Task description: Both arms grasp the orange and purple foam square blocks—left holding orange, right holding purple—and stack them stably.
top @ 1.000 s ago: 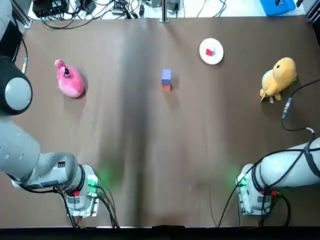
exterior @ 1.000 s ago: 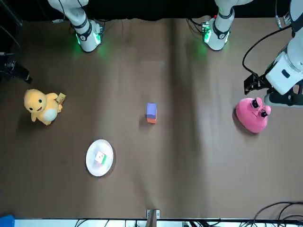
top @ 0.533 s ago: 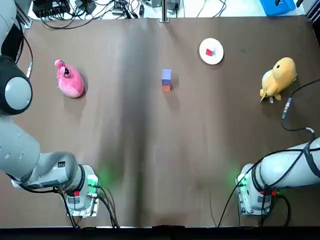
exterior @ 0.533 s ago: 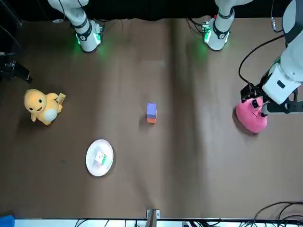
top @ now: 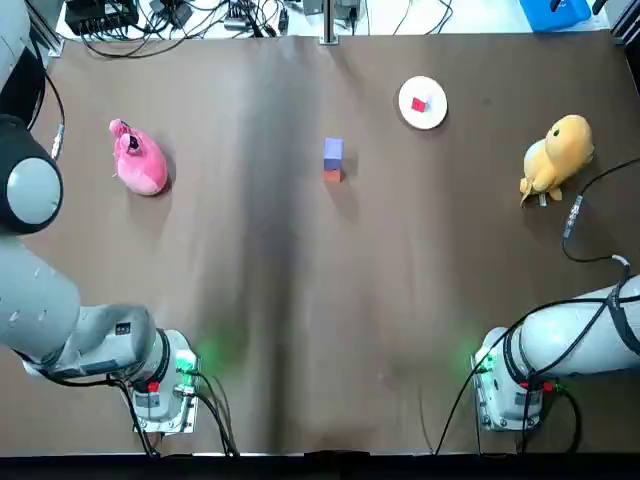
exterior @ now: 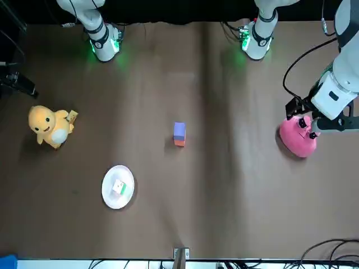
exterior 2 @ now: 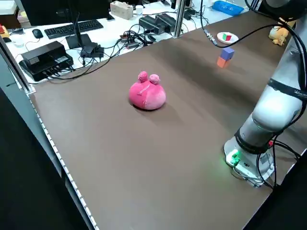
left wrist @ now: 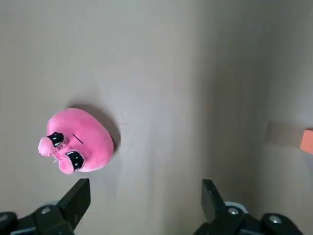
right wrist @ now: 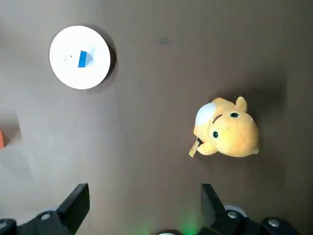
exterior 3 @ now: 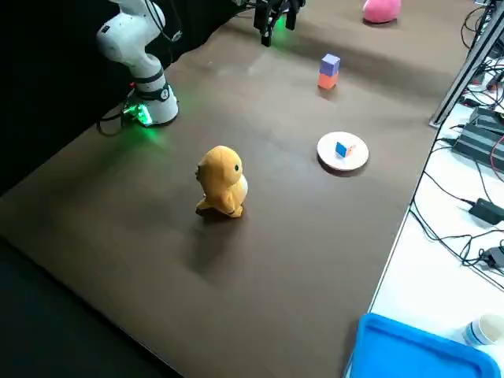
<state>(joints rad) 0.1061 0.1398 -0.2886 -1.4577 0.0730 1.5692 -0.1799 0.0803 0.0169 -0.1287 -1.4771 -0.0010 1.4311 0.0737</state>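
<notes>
Stacking looks finished, judged from how things lie: the purple block (top: 333, 150) sits on top of the orange block (top: 332, 175) in the upper middle of the top view, on the brown bench (top: 300, 320). In the right side view the pair stands upright as one small tower, purple squarely over orange, with no lean that I can make out. Nothing touches either block.

Neither arm has hold of anything. The left gripper (left wrist: 145, 208) hangs high above the pink plush (left wrist: 78, 147), at the right edge of the front view and well apart from the stack. Its jaws are spread wide with only bare bench between them. The right gripper (right wrist: 144, 208) hangs high above the yellow plush (right wrist: 227, 129) and the white plate (right wrist: 68, 73) with its small cube (right wrist: 82, 58). Its jaws are equally wide apart and empty.

Grasping, carrying, placing and letting go all appear done. I judge that little is left beyond the arms going to rest near their bases, along the lower edge of the top view. Foam is light, so the tower's steadiness depends on nothing brushing it.
</notes>
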